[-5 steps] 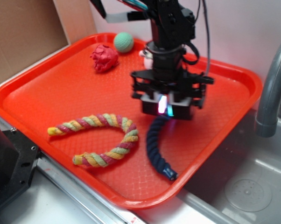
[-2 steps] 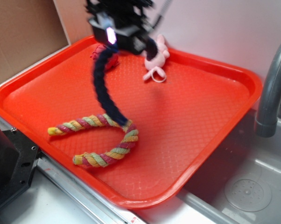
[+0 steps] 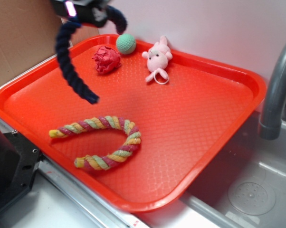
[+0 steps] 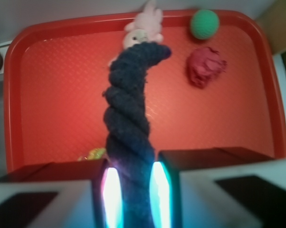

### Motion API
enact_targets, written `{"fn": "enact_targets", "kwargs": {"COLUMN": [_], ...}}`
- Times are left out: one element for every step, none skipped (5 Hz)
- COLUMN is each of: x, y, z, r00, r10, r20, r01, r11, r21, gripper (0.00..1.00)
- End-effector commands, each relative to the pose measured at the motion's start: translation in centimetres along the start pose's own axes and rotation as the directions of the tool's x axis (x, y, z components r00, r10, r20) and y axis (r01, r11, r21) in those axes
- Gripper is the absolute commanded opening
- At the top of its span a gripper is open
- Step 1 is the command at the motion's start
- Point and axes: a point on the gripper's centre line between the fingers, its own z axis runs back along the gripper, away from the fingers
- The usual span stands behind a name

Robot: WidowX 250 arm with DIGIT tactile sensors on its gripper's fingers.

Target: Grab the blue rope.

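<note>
Already the blue rope (image 3: 69,66) was held clamped partway along its length in the pincer (image 4: 132,187), hung clear above the far-left corner of the red tray (image 3: 219,109), so that it dangled free of the striped rope (image 3: 102,142).

**Colours and patterns, both views**

Blue rope (image 3: 67,61): dark navy, twisted strands. Striped rope (image 3: 102,142): pink, yellow and green twisted bands, lower left of frame. Tray (image 3: 200,123): orange-red with fine diamond texture. Ball (image 3: 126,43): teal green. Crumpled toy (image 3: 106,59): deep red. Plush animal (image 3: 157,59): pale pink. Gripper (image 4: 132,187): black, pads lit cyan-white. Faucet (image 3: 276,90): grey.
</note>
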Motion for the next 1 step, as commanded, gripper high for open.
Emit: {"fn": "enact_targets", "kwargs": {"x": [-0.35], "y": [1.5], "z": [1.15], "r00": [0.998], "r10": [0.041], "r20": [0.039], "r01": [-0.042], "r11": [0.999], "r21": [0.006], "gripper": [0.0]}}
